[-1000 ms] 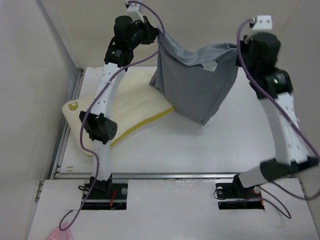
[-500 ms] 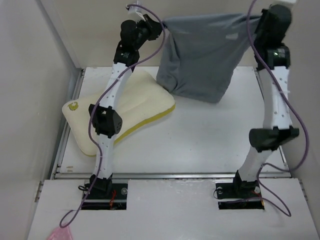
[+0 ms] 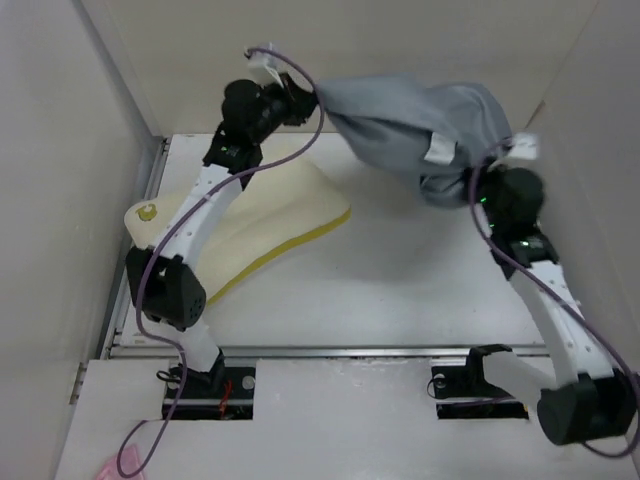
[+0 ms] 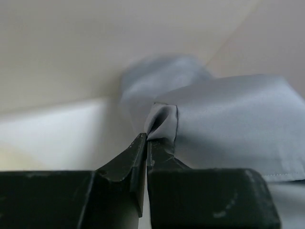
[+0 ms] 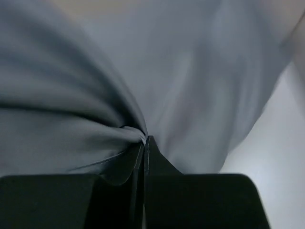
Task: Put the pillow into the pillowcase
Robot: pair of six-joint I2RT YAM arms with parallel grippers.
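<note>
Since half a second ago the right arm has dropped from its high reach at the far right corner and folded down over the right side of the bench [image 3: 400,290]. The pillowcase [image 3: 410,120], which hung as a broad grey sheet, is now drawn into a bunched, lumpy roll, held in the air along the far edge between the two arms. The left arm has also sunk, its elbow now near the left edge. The left gripper [image 3: 306,96] holds the roll's left end above the far edge. In the left wrist view its two fingers are pressed together on a small fold of hemmed grey cloth. The right gripper [image 3: 474,184] holds the lower right end of the bundle, towards the far right corner. In the right wrist view its fingers are closed tight on a gathered pleat, and grey fabric fills nearly the whole view. A white label [image 3: 438,152] shows on the cloth near that end. The pillow [image 3: 270,215] has not moved. It lies flat on the bench towards the far left corner, outside the case and apart from it. Its yellow side edge faces the near right, and a yellow tag [image 3: 147,211] sits at its end by the left edge.
</note>
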